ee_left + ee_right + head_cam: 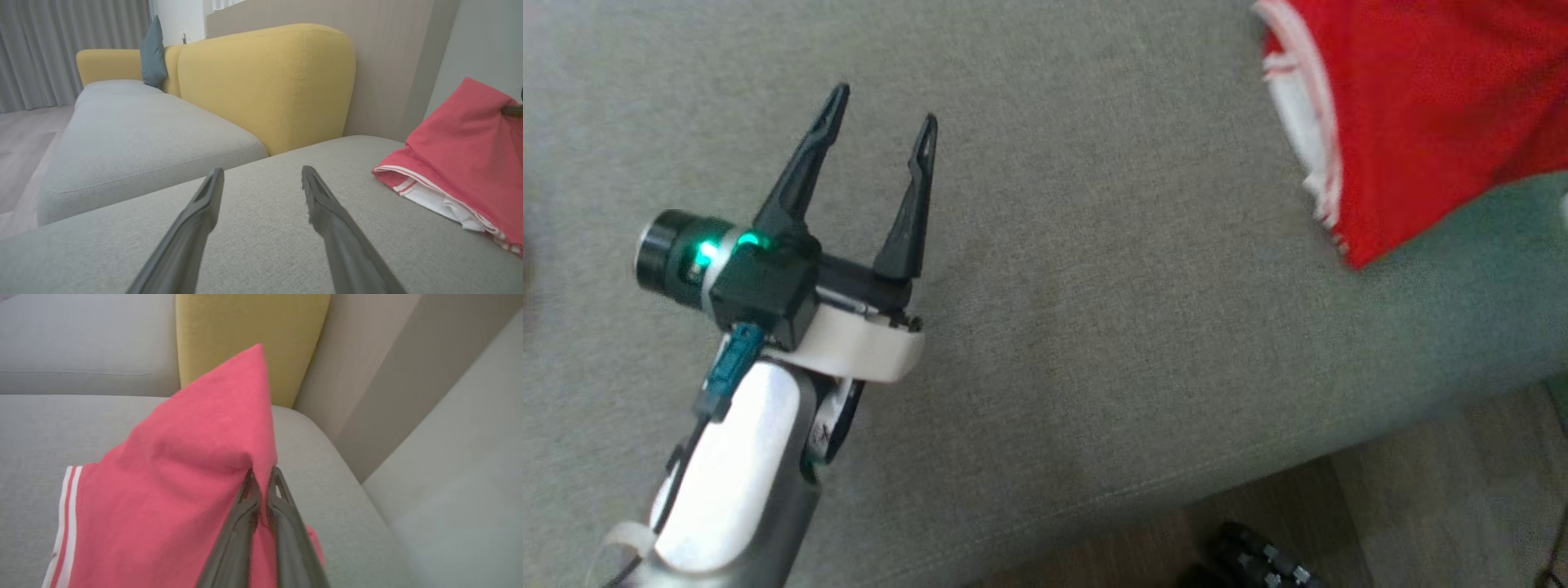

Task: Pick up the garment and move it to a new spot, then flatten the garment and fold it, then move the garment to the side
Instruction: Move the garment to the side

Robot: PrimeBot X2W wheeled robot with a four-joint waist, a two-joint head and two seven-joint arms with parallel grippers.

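The garment [1421, 106] is red with white striped trim and lies at the far right of the grey sofa seat. In the right wrist view my right gripper [261, 473] is shut on a raised fold of the garment [196, 465], which peaks up above the cushion. My left gripper [882, 106] hovers open over bare cushion, well to the left of the garment. In the left wrist view its fingers [208, 200] are spread wide with nothing between them, and the garment [461, 151] sits off to the right, lifted at its far edge.
The grey sofa seat [1094, 286] ends at a front edge with wooden floor [1421, 506] below. A yellow backrest [265, 81] and a teal pillow [153, 53] stand behind a second grey cushion [135, 134]. A dark object [1258, 559] sits on the floor.
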